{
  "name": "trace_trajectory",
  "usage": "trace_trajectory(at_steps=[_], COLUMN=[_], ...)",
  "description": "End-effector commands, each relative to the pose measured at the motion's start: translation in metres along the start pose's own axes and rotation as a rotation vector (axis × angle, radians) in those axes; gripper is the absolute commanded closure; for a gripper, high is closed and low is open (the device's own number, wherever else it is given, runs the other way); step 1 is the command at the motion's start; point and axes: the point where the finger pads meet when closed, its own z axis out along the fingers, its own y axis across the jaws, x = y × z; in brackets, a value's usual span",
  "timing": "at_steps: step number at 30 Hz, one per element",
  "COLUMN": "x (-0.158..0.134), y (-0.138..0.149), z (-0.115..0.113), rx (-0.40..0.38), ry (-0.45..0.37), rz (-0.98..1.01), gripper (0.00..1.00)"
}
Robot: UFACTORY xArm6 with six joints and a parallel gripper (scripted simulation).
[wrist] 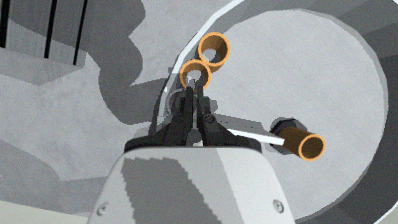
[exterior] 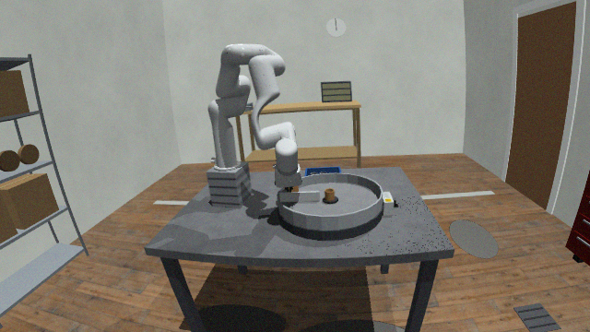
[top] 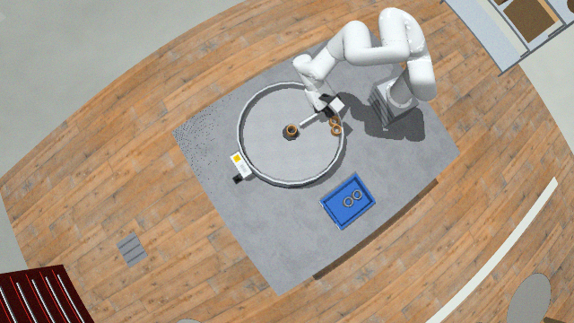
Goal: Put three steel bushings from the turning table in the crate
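The round turning table [top: 291,131] holds a bronze bushing on its centre hub [top: 291,130] and two bronze bushings [top: 334,125] by the rim near the arm. In the wrist view these are two orange rings [wrist: 205,62] just beyond my fingertips and one on the hub [wrist: 300,142]. My gripper [wrist: 194,96] is low at the rim, its fingers nearly together on the thin wall of a grey steel bushing [wrist: 173,100], which is mostly hidden behind them. The blue crate [top: 347,200] holds two steel bushings [top: 352,198].
A white wiper bar [top: 308,119] reaches from the hub towards the rim beside my gripper. A small box with a yellow label [top: 240,165] sits at the table's outer edge. The arm's base [top: 392,100] stands to the left of the turning table in the exterior view.
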Motion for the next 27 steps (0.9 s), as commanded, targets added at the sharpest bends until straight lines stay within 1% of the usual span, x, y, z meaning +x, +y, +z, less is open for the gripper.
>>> trace_trajectory(at_steps=[1,22,27], x=[-0.0003,-0.0003,0.0026], y=[0.0002,0.0002,0.0002], z=[-0.0008,-0.0008,-0.0044], rx=[-0.001,-0.001,-0.001], ry=[-0.002,-0.002,-0.002], rz=[-0.001,-0.001,-0.001], gripper=[1.00,1.00,1.00])
